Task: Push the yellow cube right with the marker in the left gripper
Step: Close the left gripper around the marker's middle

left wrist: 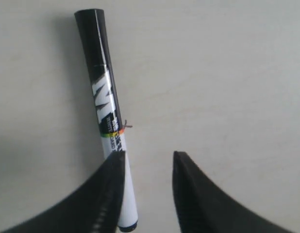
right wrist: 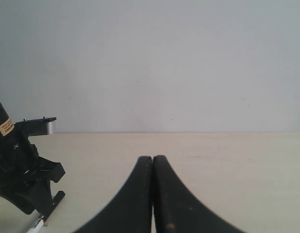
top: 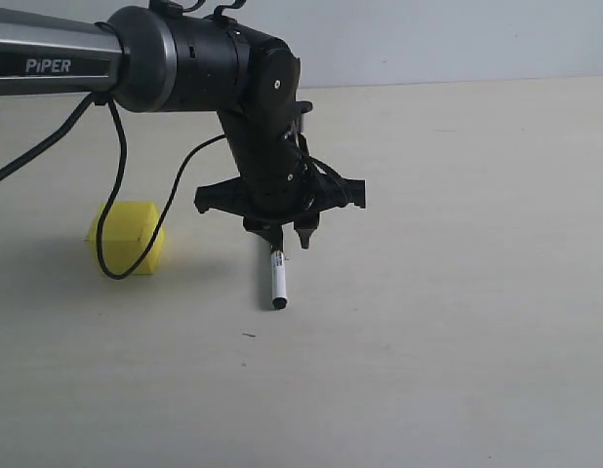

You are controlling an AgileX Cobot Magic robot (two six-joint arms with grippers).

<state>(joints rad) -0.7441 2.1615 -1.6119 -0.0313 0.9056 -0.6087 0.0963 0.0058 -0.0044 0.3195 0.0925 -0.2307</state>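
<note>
The black two-fingered left hand (top: 289,242), at the end of a black and grey arm, hangs low over the pale beige tabletop (top: 458,292) with its fingers spread and nothing clasped between them. The slim white marker (top: 276,278) with a black cap and a black-and-white label lies flat on the tabletop just below it. In the left wrist view, where the left hand (left wrist: 148,158) shows a clear gap, the marker (left wrist: 104,92) has its white end at the inner edge of one finger (left wrist: 91,204), apart from the other, and its black cap points away. The bright yellow cube (top: 126,237) sits on the tabletop left of the hand in the exterior view, well apart from the marker, with a loop of black cable (top: 111,195) hanging before it. The black right hand (right wrist: 152,160) is clenched, fingers pressed together on nothing
</note>
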